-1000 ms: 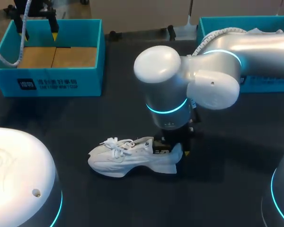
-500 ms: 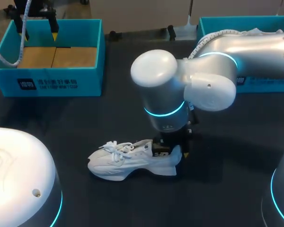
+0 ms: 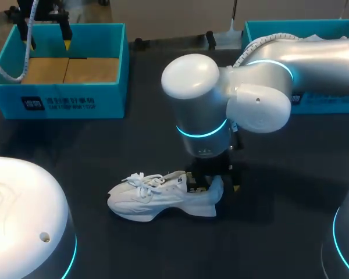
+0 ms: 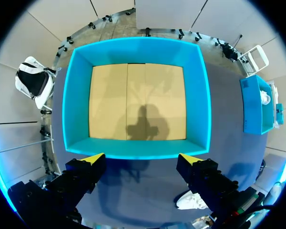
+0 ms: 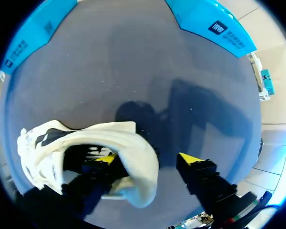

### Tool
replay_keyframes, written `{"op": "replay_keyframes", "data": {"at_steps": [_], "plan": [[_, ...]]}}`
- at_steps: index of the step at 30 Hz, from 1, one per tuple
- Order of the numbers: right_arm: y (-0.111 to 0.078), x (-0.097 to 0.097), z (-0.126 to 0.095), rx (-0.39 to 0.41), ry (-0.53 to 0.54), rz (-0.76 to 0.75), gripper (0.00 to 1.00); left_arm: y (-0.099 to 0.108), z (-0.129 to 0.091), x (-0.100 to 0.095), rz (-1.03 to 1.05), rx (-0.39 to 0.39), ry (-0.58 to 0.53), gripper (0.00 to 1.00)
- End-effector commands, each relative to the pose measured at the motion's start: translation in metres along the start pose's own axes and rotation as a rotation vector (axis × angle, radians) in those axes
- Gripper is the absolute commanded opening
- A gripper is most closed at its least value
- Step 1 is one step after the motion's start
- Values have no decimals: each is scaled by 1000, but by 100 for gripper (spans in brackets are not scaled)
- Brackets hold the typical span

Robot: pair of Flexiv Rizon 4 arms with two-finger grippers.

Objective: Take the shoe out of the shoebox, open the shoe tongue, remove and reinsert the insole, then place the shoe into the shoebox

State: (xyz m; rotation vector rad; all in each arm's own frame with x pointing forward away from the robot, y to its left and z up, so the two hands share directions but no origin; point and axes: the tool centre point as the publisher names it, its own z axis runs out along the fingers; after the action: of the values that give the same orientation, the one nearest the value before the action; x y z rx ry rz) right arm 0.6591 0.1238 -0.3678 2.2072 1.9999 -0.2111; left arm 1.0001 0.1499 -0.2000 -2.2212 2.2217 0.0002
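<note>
The white shoe (image 3: 157, 196) lies on its sole on the dark table, toe to the left, laces loose. My right gripper (image 3: 218, 183) stands over its heel. In the right wrist view the right gripper (image 5: 148, 160) is open. One finger is inside the shoe (image 5: 86, 143); the other fingertip (image 5: 188, 160) is outside, apart from the heel wall. The teal shoebox (image 3: 58, 103) sits at the back left with a cardboard floor and nothing in it. My left gripper (image 3: 46, 35) hangs open above it. The left wrist view shows the left gripper (image 4: 142, 158) over the shoebox's near wall (image 4: 133, 151).
A second teal box (image 3: 267, 26) stands at the back right, partly behind my right arm. Dark table surface (image 3: 104, 145) lies between the shoebox and the shoe. The shoe's toe (image 4: 190, 200) shows beside the left gripper's finger.
My right gripper has opened and let go of the shoe's heel. The shoe settled slightly lower on the table. The left arm has not moved.
</note>
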Motion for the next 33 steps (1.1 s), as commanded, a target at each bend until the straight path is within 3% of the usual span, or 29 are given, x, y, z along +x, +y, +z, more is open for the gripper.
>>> {"op": "replay_keyframes", "data": {"at_steps": [1,5,6,12,15,17,18,28,29,30,32,33], "plan": [[-3,-10,-24,-7,50,-14,100,0,0,0,0,0,0,100],[-2,-17,-47,-24,133,-69,100,0,0,0,0,0,0,100],[-1,-22,-57,-38,236,-115,100,0,0,0,0,0,0,100],[0,-32,-78,-84,323,-241,100,0,0,0,0,0,0,100],[4,-38,-87,-115,485,-471,100,0,0,0,0,0,0,100],[2,-39,-89,-193,634,-729,100,0,0,0,0,0,0,100],[2,-41,-88,-169,609,-792,100,0,0,0,0,0,0,100],[2,-41,-88,-169,609,-792,100,0,0,0,0,0,0,100],[5,-42,-84,-212,716,-843,100,0,0,0,0,0,0,100],[6,-46,-80,-310,886,-885,100,0,0,0,0,0,0,100],[10,-53,-71,-388,1014,-950,100,0,0,0,0,0,0,100],[12,-58,-66,-442,1145,-987,100,0,0,0,0,0,0,100]]}}
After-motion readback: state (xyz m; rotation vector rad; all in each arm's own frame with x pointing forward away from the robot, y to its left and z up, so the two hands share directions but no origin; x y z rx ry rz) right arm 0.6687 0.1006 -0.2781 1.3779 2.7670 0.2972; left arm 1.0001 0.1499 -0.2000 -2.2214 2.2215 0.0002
